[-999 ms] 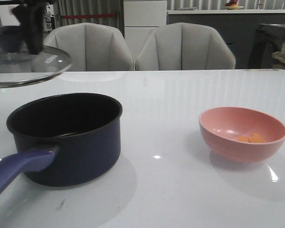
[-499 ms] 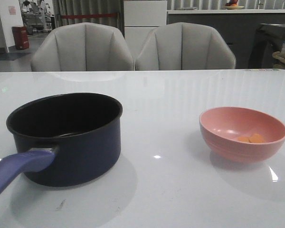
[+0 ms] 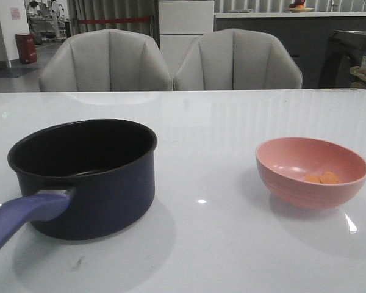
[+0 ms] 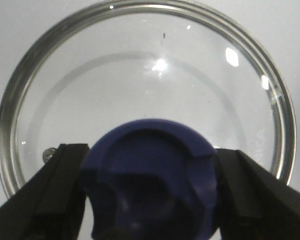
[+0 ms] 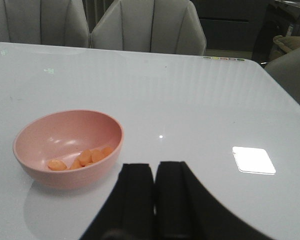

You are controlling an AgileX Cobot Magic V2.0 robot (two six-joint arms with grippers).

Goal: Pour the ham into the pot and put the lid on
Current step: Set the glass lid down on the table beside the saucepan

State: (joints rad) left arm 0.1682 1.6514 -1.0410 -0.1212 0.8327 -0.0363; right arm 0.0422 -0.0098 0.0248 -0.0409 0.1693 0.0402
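The dark navy pot [image 3: 85, 177] stands uncovered on the table at the left, its purple-blue handle [image 3: 24, 217] pointing toward the front edge. Orange-pink ham slices [image 3: 323, 178] [image 5: 82, 159] lie in a pink bowl [image 3: 311, 173] [image 5: 67, 147] at the right. In the left wrist view my left gripper [image 4: 150, 180] is shut on the blue knob [image 4: 150, 185] of the glass lid [image 4: 145, 85], over a white surface. My right gripper [image 5: 154, 172] is shut and holds nothing; it hovers near the bowl. Neither gripper nor the lid appears in the front view.
Two grey chairs [image 3: 171, 61] stand behind the table's far edge. A bright light patch [image 5: 253, 160] reflects off the glossy white tabletop [image 3: 219, 122]. A dark cabinet [image 3: 348, 58] is at the back right.
One second ago the lid, held by the left arm, hung at the upper left of the front view. It has since moved left out of that view. Pot and bowl have not moved.
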